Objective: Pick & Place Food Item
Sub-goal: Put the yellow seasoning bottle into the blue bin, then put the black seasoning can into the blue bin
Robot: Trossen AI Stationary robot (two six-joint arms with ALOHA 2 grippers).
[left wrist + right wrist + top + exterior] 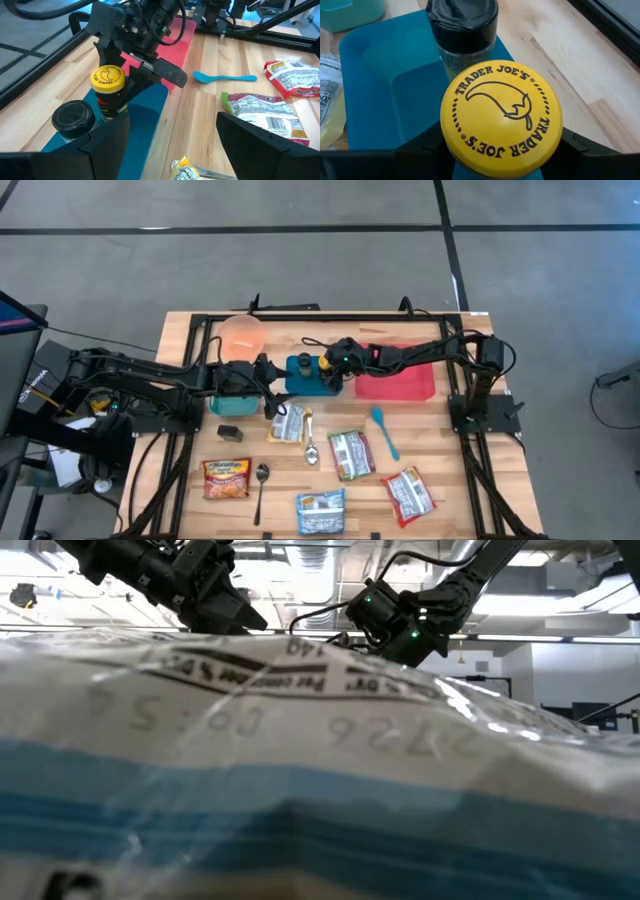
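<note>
A bottle with a yellow lid stands upright over the blue tray, next to a jar with a black lid. My right gripper reaches in from the table's right and is shut on the yellow-lidded bottle. My left gripper hangs open just left of the tray, with nothing between its fingers. One of its fingers hides the bottle's base in the left wrist view. My right gripper pinches the yellow-lidded bottle between its two fingers, one on each side, just under the lid. The fingers slant down at it from the table's right side. The bottle stays upright over the blue tray. I cannot tell whether its base rests there.
A red tray lies right of the blue one. A pink bowl and a teal container are on its left. Several noodle packets, a blue spoon and two metal spoons lie nearer the front. A packet blocks the low view.
</note>
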